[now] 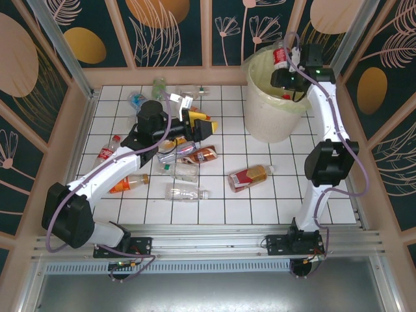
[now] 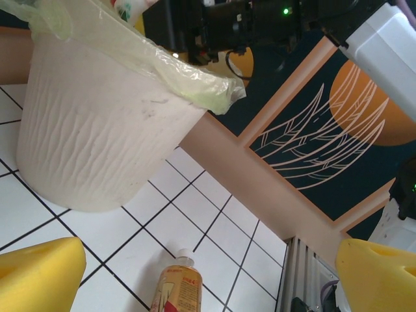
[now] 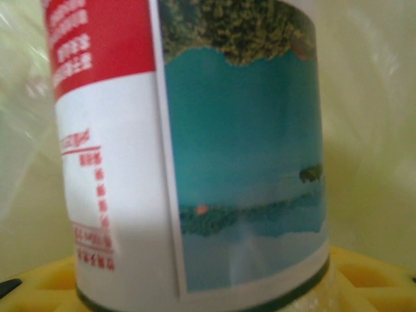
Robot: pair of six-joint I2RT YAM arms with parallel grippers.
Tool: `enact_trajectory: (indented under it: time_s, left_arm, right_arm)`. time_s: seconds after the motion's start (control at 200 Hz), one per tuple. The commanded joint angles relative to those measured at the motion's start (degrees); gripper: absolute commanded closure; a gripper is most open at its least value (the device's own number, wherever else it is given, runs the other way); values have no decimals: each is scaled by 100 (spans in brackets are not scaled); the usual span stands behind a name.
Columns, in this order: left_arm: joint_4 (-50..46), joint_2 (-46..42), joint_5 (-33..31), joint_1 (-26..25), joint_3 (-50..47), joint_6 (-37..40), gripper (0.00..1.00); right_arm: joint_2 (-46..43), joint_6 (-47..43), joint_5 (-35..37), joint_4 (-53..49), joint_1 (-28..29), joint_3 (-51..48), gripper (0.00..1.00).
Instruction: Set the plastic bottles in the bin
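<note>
My right gripper (image 1: 288, 65) is shut on a plastic bottle (image 1: 279, 54) with a red, white and blue-green label (image 3: 195, 149), held upside down over the far side of the bin (image 1: 273, 107). The bin is a cream bucket lined with a pale yellow-green bag (image 3: 380, 97). My left gripper (image 1: 203, 126) stands open with nothing between its yellow fingers (image 2: 39, 276), well above a pile of bottles (image 1: 194, 155) at the table's middle. In the left wrist view the bin (image 2: 97, 130) rises ahead, and a bottle with an orange-red label (image 2: 177, 286) lies on the tiles.
Loose bottles lie on the white tiles: one with an orange-red label (image 1: 249, 177), a clear one (image 1: 186, 193), an orange one (image 1: 129, 183), a red-labelled one (image 1: 107, 151), and several near the back wall (image 1: 159, 88). Wooden walls enclose the table.
</note>
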Motion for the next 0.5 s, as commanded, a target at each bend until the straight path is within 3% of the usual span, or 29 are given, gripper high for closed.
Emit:
enact_trajectory:
  time_s: [0.0, 0.495]
  left_arm:
    - [99, 33, -53, -68, 126, 49, 1]
    - [76, 51, -95, -85, 99, 75, 1]
  right_arm:
    - [-300, -60, 52, 165, -37, -312, 39]
    - [-282, -104, 78, 87, -34, -614, 37]
